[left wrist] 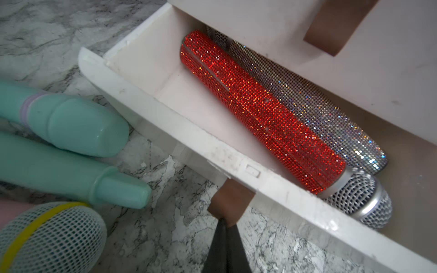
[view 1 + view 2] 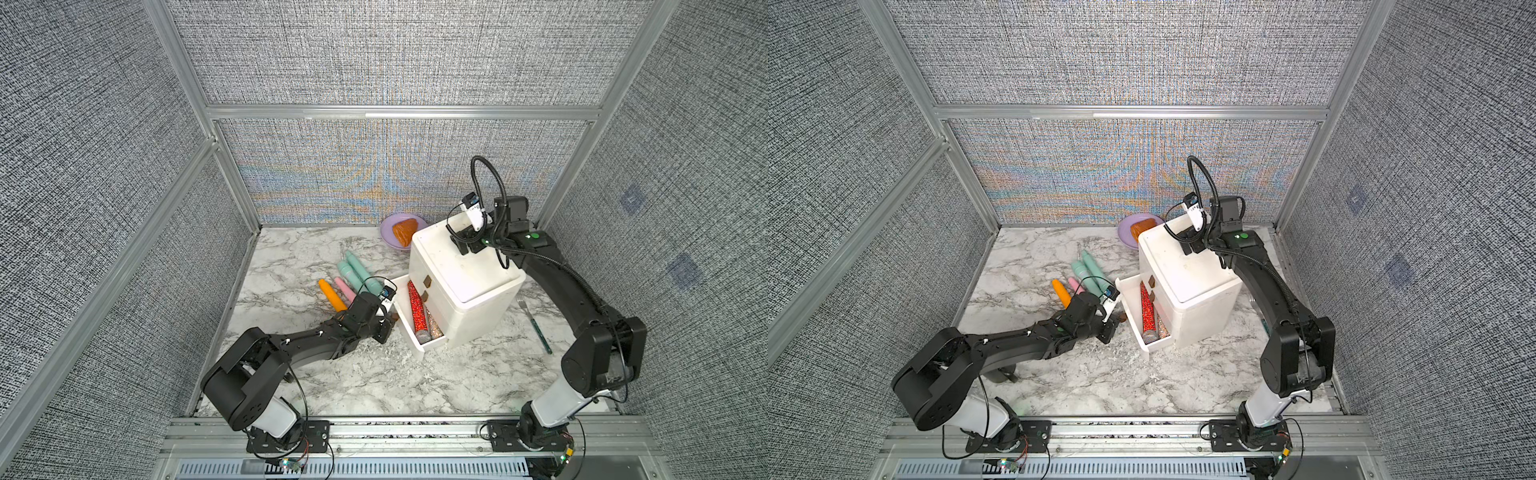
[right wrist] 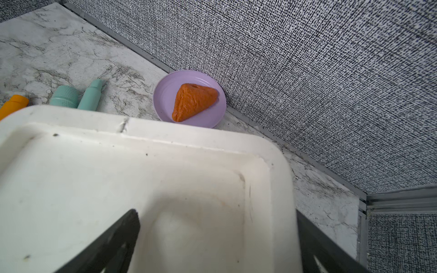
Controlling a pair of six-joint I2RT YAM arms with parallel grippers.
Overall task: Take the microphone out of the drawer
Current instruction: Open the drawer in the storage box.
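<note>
Lying in drawer [image 1: 179,134], two: red microphone [image 1: 260,113], silver microphone [image 1: 314,113].

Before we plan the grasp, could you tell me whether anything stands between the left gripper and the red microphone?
Only the drawer's front wall: the left gripper grips the handle outside it, the red microphone lies just inside. Above it, nothing.

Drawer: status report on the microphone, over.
Left gripper shut on handle; right gripper open over cabinet. Red microphone lying in open drawer, silver microphone alongside. Red one uncovered.
</note>
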